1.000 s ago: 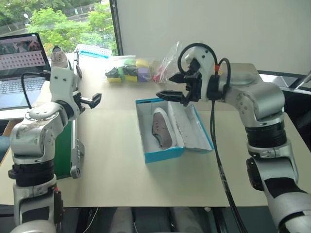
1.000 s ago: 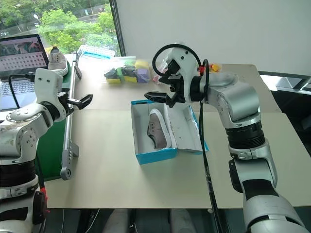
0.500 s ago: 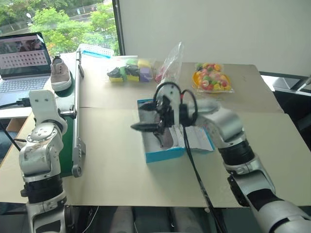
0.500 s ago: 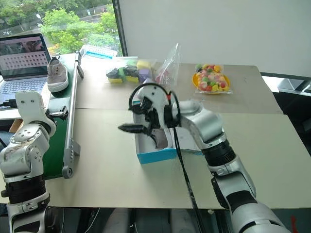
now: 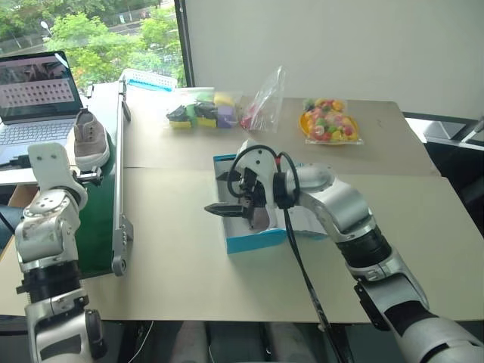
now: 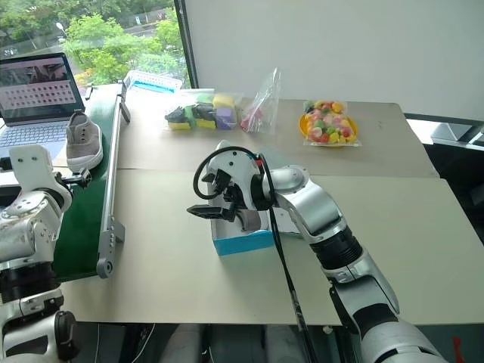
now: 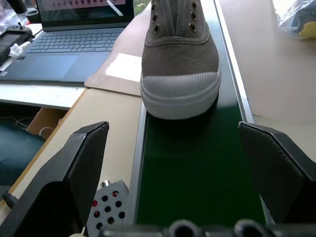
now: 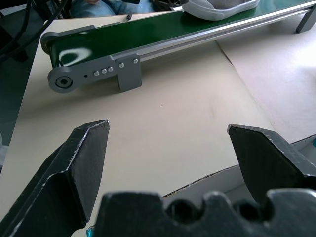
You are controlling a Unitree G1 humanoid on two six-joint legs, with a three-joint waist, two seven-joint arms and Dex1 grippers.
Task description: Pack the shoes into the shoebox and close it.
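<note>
Wide apart on both sides, and nothing held. Looking along my left gripper (image 7: 177, 163), I see the second shoe (image 7: 180, 59) straight ahead on the green conveyor belt (image 7: 197, 163), toe pointing back at me, long axis in line with the fingers, not yet between them. That arm is clearly the nearer one. Grey-beige fabric upper, ribbed white rubber toe band, soft enough to squeeze, I judge. My right gripper (image 5: 224, 193) hovers over the near-left part of the blue cardboard shoebox (image 5: 253, 242), where the other shoe (image 5: 261, 219) lies inside, lid open.
</note>
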